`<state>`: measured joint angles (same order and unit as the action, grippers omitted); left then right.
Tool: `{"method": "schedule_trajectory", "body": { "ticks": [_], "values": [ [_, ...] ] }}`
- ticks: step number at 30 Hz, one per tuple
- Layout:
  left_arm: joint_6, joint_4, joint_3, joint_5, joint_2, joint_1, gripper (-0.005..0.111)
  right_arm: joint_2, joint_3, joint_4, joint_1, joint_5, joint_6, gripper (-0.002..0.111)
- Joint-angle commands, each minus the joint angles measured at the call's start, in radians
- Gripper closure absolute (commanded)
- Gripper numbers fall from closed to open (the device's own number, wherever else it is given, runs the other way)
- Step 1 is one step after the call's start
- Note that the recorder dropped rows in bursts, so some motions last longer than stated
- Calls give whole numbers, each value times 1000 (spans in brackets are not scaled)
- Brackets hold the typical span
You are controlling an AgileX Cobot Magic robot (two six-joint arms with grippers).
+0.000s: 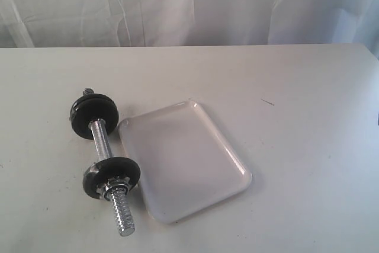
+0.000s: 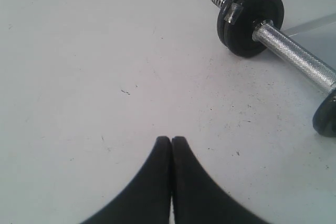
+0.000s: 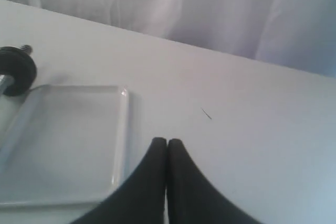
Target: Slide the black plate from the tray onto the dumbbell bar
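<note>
The dumbbell bar (image 1: 99,137) lies on the white table left of the tray (image 1: 183,158), which holds nothing. Black discs sit at its far end (image 1: 95,114) and near end (image 1: 111,176), with a silver nut and bare thread (image 1: 121,217) beyond the near one. No loose black plate shows in any view. In the left wrist view the far end (image 2: 251,19) looks like two discs side by side. My left gripper (image 2: 171,139) is shut and empty over bare table, apart from the bar (image 2: 296,56). High above the table, my right gripper (image 3: 167,141) is shut and empty. Neither gripper appears in the exterior view.
A white curtain (image 1: 189,4) hangs behind the table's far edge. A small dark mark (image 1: 267,102) lies on the table right of the tray. The table (image 1: 314,158) stretches right of the tray.
</note>
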<state>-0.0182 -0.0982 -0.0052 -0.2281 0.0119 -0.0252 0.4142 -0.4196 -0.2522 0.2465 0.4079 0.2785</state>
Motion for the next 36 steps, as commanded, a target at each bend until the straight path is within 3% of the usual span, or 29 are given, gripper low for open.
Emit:
{"method": "schedule_trajectory", "body": {
  "ticks": [1, 11, 22, 36],
  "values": [
    [-3, -4, 5, -3, -7, 2, 107, -112, 141, 6, -103, -36, -46, 108],
    [-3, -4, 5, -3, -7, 2, 107, -244, 329, 22, -238, -22, -134, 108],
    [-3, -4, 5, -3, -7, 2, 107, -249, 416, 92, -247, -85, -261, 108],
    [-3, -4, 5, -3, -7, 2, 107, -249, 420, 107, -247, -125, -265, 108]
  ]
}}
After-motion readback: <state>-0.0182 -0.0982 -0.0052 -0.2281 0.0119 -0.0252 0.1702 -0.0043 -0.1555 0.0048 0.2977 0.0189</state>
